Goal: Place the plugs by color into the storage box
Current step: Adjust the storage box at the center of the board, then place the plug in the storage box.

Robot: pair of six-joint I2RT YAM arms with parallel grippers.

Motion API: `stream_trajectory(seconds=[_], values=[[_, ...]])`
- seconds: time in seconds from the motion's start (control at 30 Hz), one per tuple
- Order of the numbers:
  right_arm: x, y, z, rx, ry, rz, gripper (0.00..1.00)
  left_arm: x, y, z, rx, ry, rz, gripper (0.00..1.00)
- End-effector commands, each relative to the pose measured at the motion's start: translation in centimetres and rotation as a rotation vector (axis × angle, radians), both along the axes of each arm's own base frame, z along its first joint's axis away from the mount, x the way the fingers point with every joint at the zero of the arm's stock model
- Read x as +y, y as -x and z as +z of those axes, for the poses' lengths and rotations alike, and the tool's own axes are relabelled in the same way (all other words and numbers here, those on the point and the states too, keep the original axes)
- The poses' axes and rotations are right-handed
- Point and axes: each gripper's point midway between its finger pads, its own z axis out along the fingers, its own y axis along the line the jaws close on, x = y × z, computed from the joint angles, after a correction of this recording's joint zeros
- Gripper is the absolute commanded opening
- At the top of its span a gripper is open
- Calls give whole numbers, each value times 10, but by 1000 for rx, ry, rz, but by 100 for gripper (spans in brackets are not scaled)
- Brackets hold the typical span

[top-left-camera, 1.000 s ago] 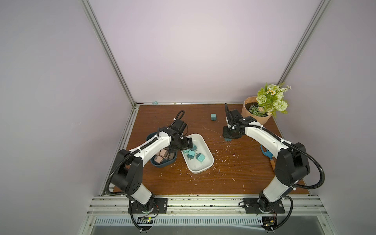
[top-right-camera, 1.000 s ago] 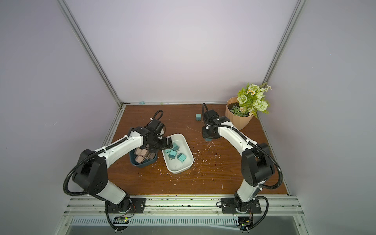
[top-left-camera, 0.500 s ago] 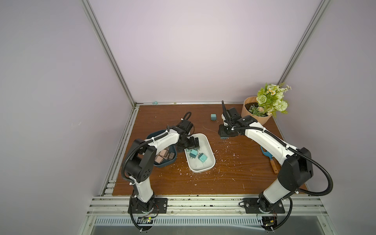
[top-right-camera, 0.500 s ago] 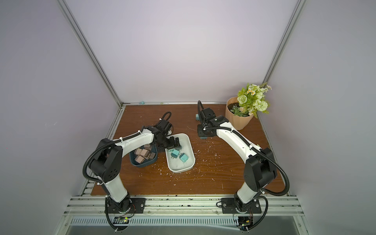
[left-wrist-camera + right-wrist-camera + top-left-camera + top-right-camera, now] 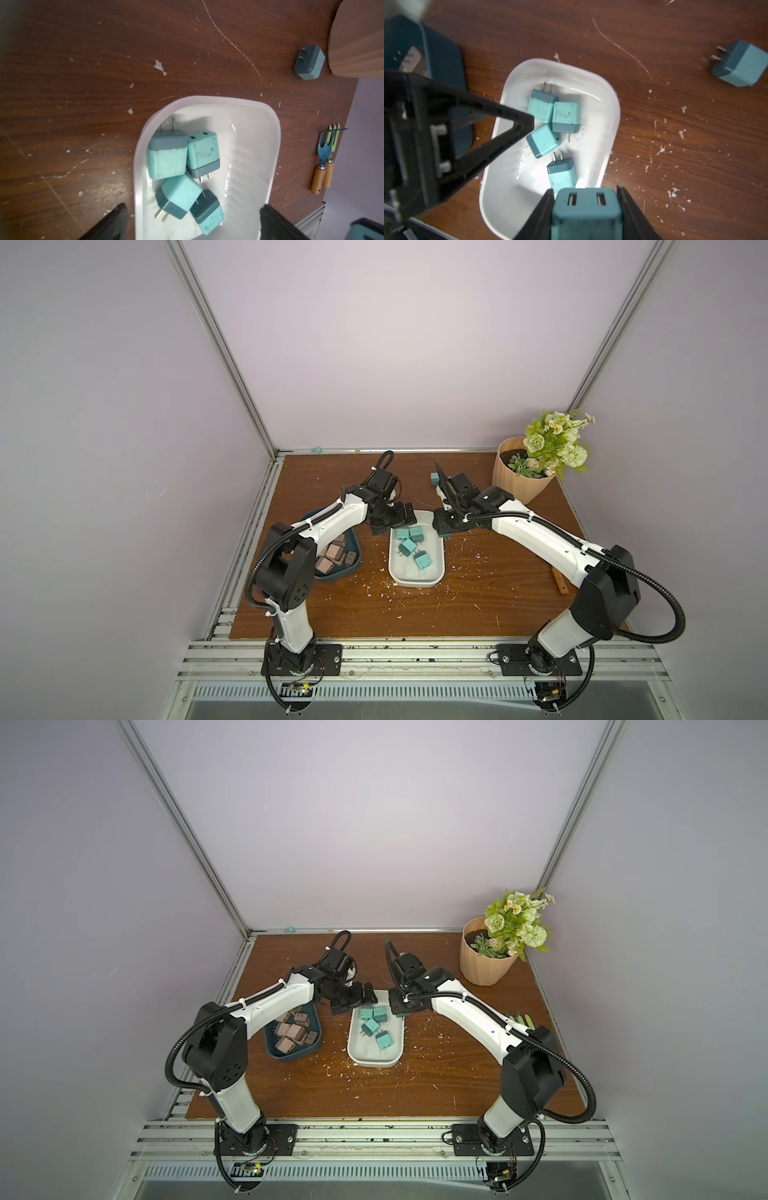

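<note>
Right arm has swung in from the far side toward the trays since a second ago; left arm has swung its elbow forward and to the right, and its hand is now at the white tray's far end.

Teal plug (image 5: 586,216) is pinched in the right hand (image 5: 584,189), jaws partly closed on its two sides, socket face toward the wrist camera. It hangs over the 1 o'clock corner of the white tray (image 5: 415,578).

Four teal plugs (image 5: 407,547) lie in that tray, three bunched and touching at the far end, one apart nearer 6 o'clock.

Left hand (image 5: 392,522) is spread wide with nothing in it, at the tray's 11 o'clock corner.

Loose plug (image 5: 434,479), teal, lies on the surface (image 5: 478,593) at 12 o'clock from the tray.

Tan plugs (image 5: 291,1031) are piled in the blue tray (image 5: 286,1054) at 9 o'clock, just beside the white one.

Pot (image 5: 519,485) is at the surface's 2 o'clock corner. Two forks (image 5: 326,158) lie at the 3 o'clock edge. White scraps (image 5: 395,597) are scattered around the trays.
</note>
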Motion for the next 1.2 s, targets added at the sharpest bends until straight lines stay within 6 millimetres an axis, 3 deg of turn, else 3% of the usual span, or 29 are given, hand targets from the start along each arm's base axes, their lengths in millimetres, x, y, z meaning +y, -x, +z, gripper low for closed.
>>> stream_trajectory(seconds=[0.0,0.13,0.3,0.7,0.8,0.97,1.03,1.17], values=[[25,14,-2,8,-19,58,39,41,2,19,-30,-51,81,100],[37,11,-15,5,44,102,40,75,6,17,-26,-79,134,100],[43,5,-50,40,109,135,39,97,17,11,-16,-106,165,100],[44,-14,-96,45,240,164,40,104,30,8,-10,-117,184,100],[47,-14,-100,54,244,172,47,104,29,8,-10,-118,182,100],[47,-20,-72,23,223,146,68,103,27,10,-18,-118,178,100],[42,-27,-48,-10,224,105,78,105,26,12,-26,-122,182,100],[26,-50,5,-87,174,21,82,108,26,14,-41,-135,185,100]])
